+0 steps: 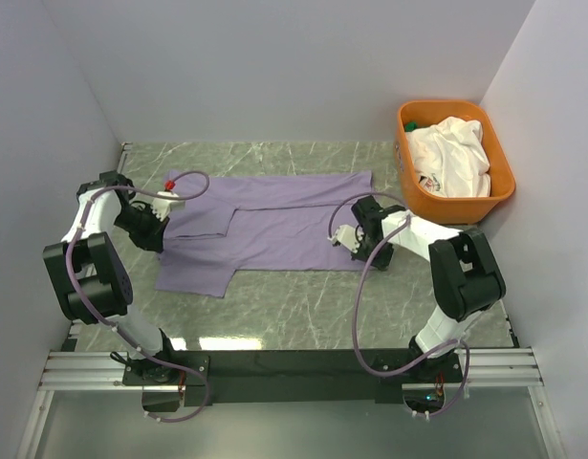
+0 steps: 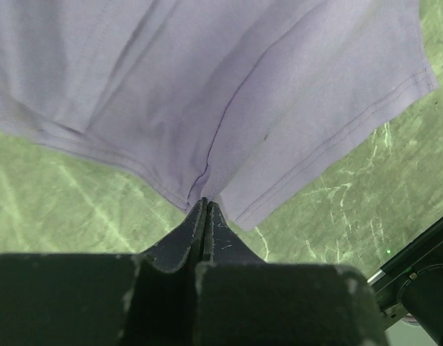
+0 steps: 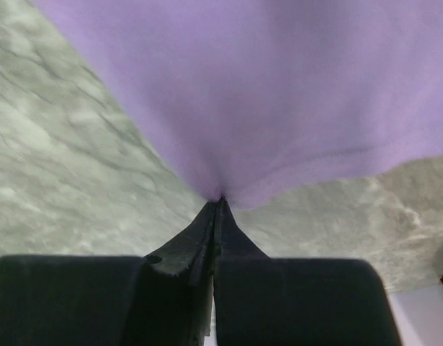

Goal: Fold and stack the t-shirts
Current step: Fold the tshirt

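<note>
A lavender t-shirt (image 1: pixel 274 225) lies spread across the marble table (image 1: pixel 303 306), its near-left sleeve (image 1: pixel 193 273) flat toward the front. At its left edge my left gripper (image 1: pixel 167 212) is shut, pinching a pucker of the lavender cloth (image 2: pixel 204 189) at its tips. My right gripper (image 1: pixel 343 236) sits at the shirt's right hem, shut on a fold of the same cloth (image 3: pixel 225 189). A white t-shirt (image 1: pixel 451 155) lies crumpled in the orange tub (image 1: pixel 499 186) at the back right.
White walls close in on the left, back and right. The orange tub stands against the right wall. A black rail (image 1: pixel 294 368) runs along the near edge by the arm bases. Bare marble lies in front of the shirt.
</note>
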